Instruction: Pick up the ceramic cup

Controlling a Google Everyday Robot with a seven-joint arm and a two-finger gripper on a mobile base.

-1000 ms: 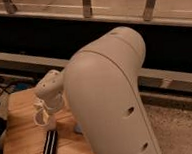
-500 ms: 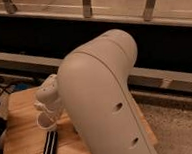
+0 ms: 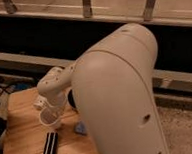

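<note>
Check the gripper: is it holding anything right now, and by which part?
Most likely the cup, by its rim. The gripper is low over the wooden table, mostly hidden behind the arm's wrist. A pale round cup-like shape sits at its tip, but the grip is partly hidden.

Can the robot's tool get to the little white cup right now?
Probably yes. The tool hangs right over the wooden table, and the ceramic cup sits right at its tip. The wrist partly hides how they meet.
</note>
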